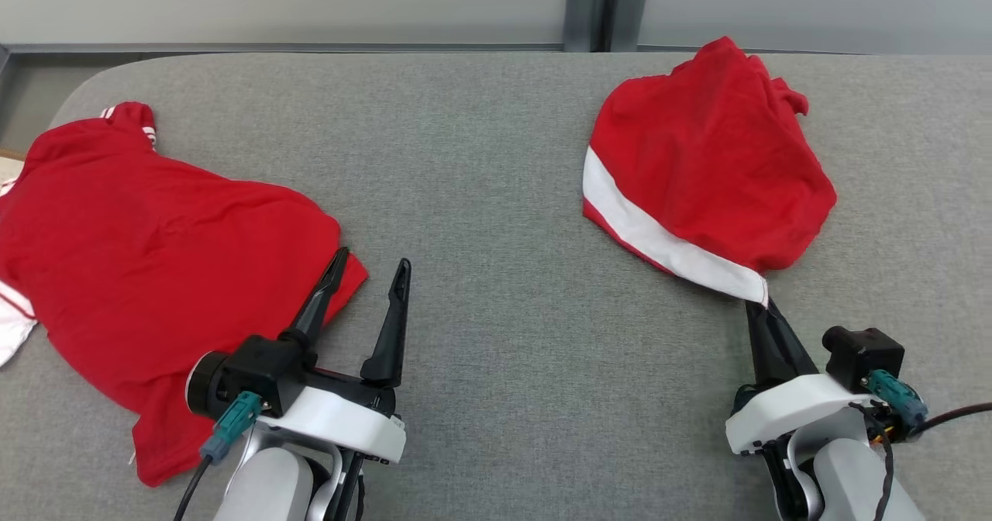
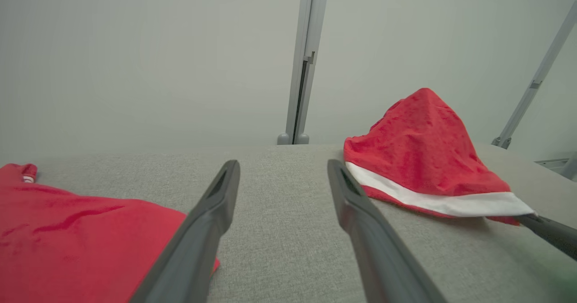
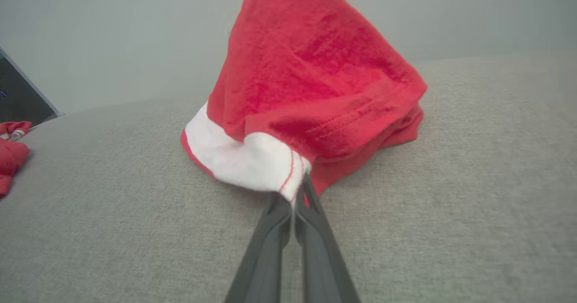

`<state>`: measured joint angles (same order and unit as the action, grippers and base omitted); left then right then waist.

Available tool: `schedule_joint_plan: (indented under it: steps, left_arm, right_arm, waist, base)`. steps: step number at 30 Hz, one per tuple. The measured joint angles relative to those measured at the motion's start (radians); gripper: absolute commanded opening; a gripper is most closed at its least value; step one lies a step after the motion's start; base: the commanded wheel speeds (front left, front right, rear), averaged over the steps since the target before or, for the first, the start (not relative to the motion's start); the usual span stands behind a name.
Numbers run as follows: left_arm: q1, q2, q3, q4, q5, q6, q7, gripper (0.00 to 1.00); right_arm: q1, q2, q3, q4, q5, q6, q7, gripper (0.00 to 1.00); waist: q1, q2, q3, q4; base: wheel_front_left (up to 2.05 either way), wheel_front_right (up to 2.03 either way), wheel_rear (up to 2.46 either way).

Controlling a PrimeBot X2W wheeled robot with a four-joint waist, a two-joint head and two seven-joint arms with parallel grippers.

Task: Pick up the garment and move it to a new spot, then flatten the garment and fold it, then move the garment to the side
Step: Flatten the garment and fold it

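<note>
A crumpled red garment [image 1: 709, 156] with a white band sits heaped at the right of the grey table; it also shows as the red garment [image 2: 423, 154] and, close up, the red garment [image 3: 315, 91]. My right gripper [image 1: 759, 304] is shut on the white-banded corner nearest me, and the right gripper [image 3: 295, 195] shows its fingers pinched together on that hem. Near the lower left, my left gripper [image 1: 368, 265] stands open beside a second red garment; the left gripper [image 2: 281, 176] holds nothing between its fingers.
A second red garment [image 1: 147, 250] with white stripes lies spread at the left of the grey padded table [image 1: 480, 195]. A grey post [image 1: 606, 5] stands behind the table's far edge against a pale wall.
</note>
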<state>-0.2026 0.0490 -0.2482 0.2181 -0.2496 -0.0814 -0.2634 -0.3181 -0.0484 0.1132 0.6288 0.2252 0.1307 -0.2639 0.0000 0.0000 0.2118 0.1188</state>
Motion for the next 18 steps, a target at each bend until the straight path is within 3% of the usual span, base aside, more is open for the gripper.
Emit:
schedule_joint_plan:
  steps: [9, 14, 18]
  left_arm:
    - [0.011, 0.000, 0.001, 0.019, 0.005, -0.005, 0.000, 1.00]
    - [0.010, -0.001, -0.019, 0.021, 0.002, -0.004, 0.000, 1.00]
    - [0.010, -0.001, -0.030, 0.022, -0.005, -0.001, 0.000, 1.00]
  right_arm:
    - [0.099, -0.020, -0.164, -0.093, -0.120, 0.000, 0.000, 0.00]
    - [0.140, -0.074, -0.255, -0.076, -0.170, 0.000, 0.000, 0.00]
    - [0.147, -0.080, -0.300, -0.047, -0.191, 0.000, 0.006, 0.00]
  waist:
    - [0.0000, 0.0000, -0.037, -0.095]
    - [0.0000, 0.0000, -0.055, -0.129]
    - [0.0000, 0.0000, -0.061, -0.135]
  base:
    - [0.00, 0.00, 0.00]
    - [0.00, 0.00, 0.00]
    - [0.00, 0.00, 0.00]
